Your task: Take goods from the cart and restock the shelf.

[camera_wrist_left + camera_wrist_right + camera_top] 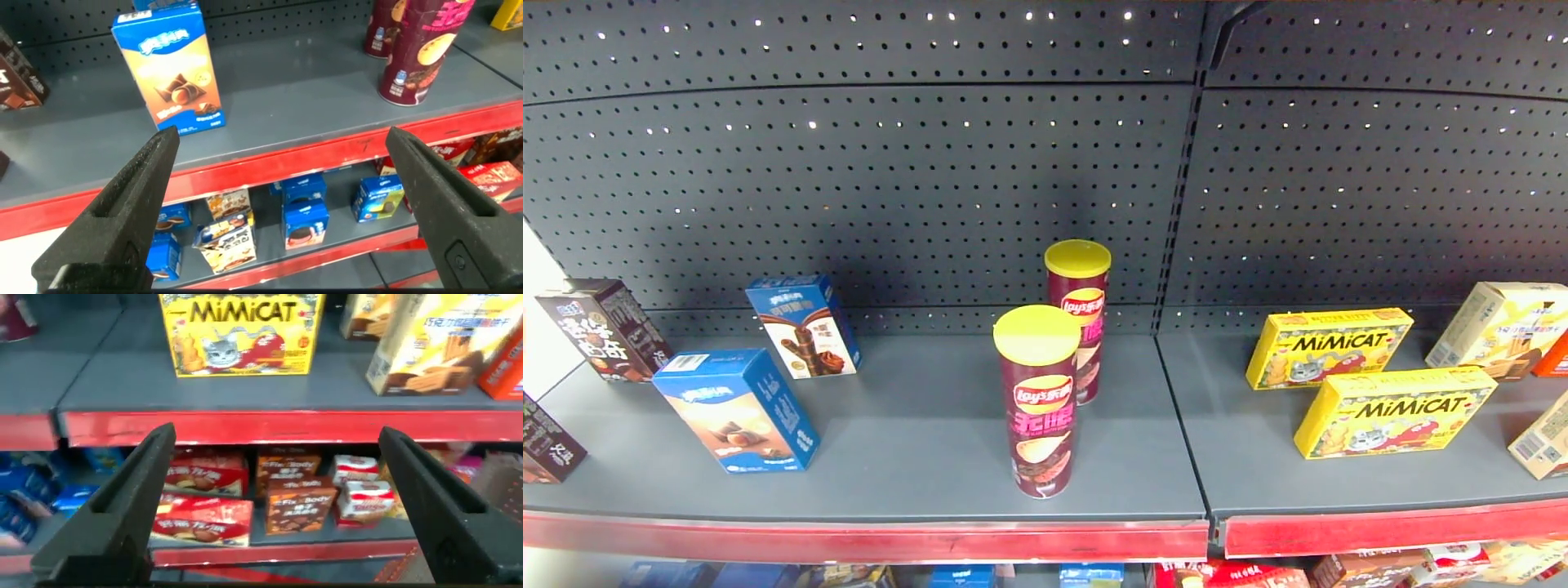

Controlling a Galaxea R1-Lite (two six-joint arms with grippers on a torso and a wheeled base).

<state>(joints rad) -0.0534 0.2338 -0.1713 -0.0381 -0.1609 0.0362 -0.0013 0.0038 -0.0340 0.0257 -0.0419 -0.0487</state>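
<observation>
Grey steel shelf (pixel 915 441) with a red front strip (pixel 866 539), and two maroon crisp tubes with yellow lids stand upright in the middle of it: the near tube (pixel 1039 400) close to the front edge, the far tube (pixel 1078 318) just behind it, by the pegboard back. To their left a near blue cardboard box (pixel 737 412) stands towards the front, a far blue cardboard box (pixel 805 327) farther back. On the right sit two flat yellow boxes, one near (pixel 1392 411), one far (pixel 1327 347). The left gripper (pixel 282 139) hangs before the red strip, fingers spread wide, holding nothing. The right gripper (pixel 276 433) is likewise wide apart and empty, facing the near yellow box.
</observation>
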